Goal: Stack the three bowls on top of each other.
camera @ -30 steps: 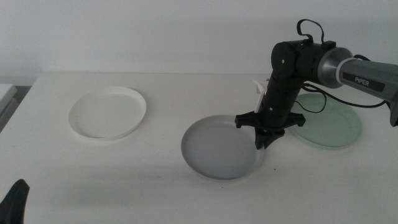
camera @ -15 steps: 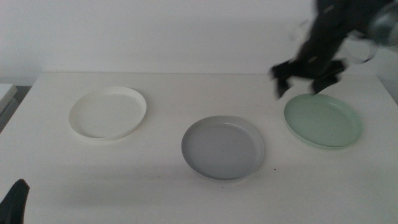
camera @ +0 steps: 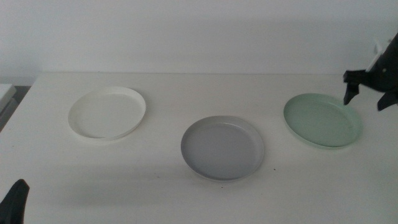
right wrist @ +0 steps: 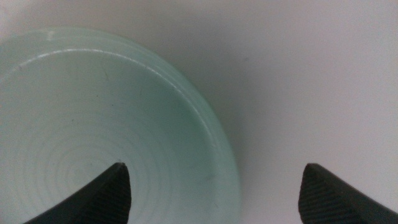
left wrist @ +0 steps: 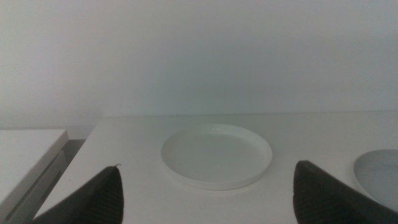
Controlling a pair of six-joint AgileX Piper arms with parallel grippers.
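Observation:
Three bowls lie apart on the white table (camera: pixel 155 186). The white bowl (camera: pixel 107 112) is at the left, and it also shows in the left wrist view (left wrist: pixel 216 155). The grey bowl (camera: pixel 222 147) is in the middle, with its edge in the left wrist view (left wrist: pixel 380 177). The mint green bowl (camera: pixel 323 119) is at the right. My right gripper (camera: pixel 370 94) hangs open and empty above the green bowl's far right rim (right wrist: pixel 211 134). My left gripper (left wrist: pixel 208 199) waits open at the table's front left corner (camera: pixel 15 202).
A white wall stands behind the table. A lower white surface (left wrist: pixel 28 155) lies beyond the table's left edge. Bare table lies between the bowls and along the front.
My right gripper has lifted off the grey bowl's right rim and swung right to the green bowl's far right edge. The grey bowl now lies flat. The left arm has not moved.

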